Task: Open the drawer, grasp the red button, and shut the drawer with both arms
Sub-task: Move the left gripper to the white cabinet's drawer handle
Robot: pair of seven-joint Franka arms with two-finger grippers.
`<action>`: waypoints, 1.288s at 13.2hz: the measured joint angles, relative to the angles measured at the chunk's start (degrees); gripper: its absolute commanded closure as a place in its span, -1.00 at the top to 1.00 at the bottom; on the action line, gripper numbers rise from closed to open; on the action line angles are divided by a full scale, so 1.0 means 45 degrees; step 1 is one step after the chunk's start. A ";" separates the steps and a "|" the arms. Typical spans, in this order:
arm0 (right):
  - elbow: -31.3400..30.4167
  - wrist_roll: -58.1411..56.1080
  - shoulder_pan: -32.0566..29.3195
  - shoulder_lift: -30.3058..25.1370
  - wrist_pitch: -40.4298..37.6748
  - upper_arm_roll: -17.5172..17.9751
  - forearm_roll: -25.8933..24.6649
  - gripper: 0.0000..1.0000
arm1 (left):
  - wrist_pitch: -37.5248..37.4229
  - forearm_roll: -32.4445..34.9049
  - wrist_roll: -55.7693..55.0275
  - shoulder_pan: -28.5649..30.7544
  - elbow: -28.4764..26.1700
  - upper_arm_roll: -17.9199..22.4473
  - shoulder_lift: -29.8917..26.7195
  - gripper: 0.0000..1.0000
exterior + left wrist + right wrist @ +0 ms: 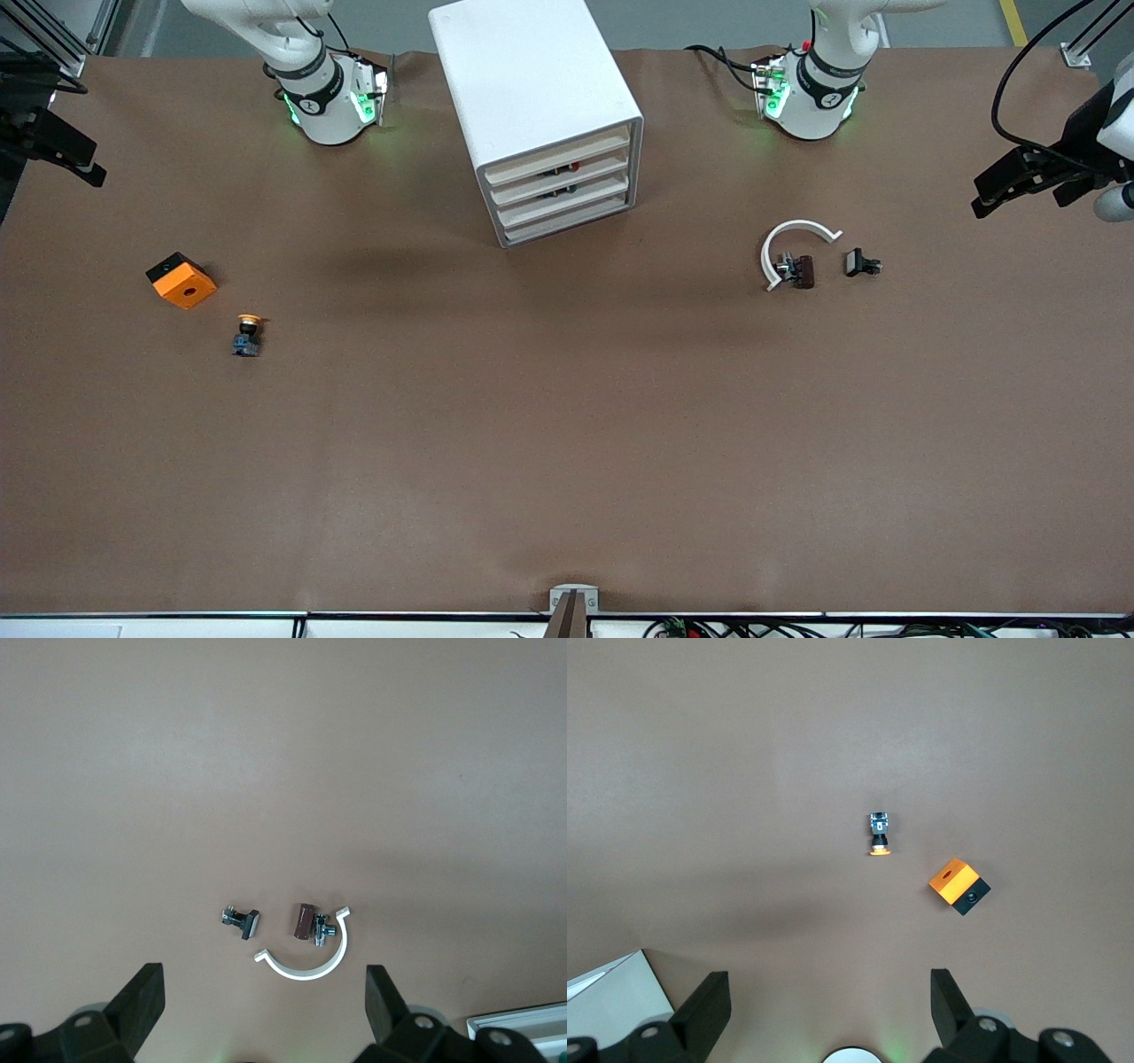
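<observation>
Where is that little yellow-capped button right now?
The yellow-capped button lies on the table toward the right arm's end, beside the orange box and slightly nearer the front camera.

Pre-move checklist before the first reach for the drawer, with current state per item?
1. All four drawers shut in the cabinet: ok, fronts flush.
2. Red button located: ok, a red cap shows through the gap over the second drawer from the top.
3. Left gripper free: ok, open and empty, over the table's left-arm end near the white clip.
4. Right gripper free: ok, open and empty, above the yellow button and orange box.
5. Area in front of the cabinet: ok, nothing lies there.
6. Drawer handle or lip to grip: cannot tell.
</observation>
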 measured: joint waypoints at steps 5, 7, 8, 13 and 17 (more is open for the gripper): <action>-0.0005 0.0000 0.0002 0.0016 0.0000 0.0005 0.0000 1.00 | -0.0001 0.0000 0.0000 0.0021 0.0426 0.0005 0.0205 1.00; -0.0009 0.0000 0.0006 0.0022 0.0000 0.0010 0.0005 1.00 | -0.0001 -0.0017 0.0000 -0.0028 0.0522 -0.0006 0.0464 1.00; -0.0016 0.0000 0.0008 0.0024 0.0000 0.0012 0.0010 1.00 | -0.0004 -0.0032 0.0000 -0.0129 0.0539 -0.0025 0.0635 1.00; -0.0091 0.0012 0.0039 0.0040 -0.0002 0.0050 0.0024 1.00 | 0.0278 -0.0532 -0.1821 -0.1799 0.0843 -0.0104 0.2419 1.00; -0.0344 0.1246 0.0572 0.0230 0.0013 0.0151 0.0102 1.00 | 0.1092 -0.1011 -0.6823 -0.3489 0.1740 -0.0141 0.4585 1.00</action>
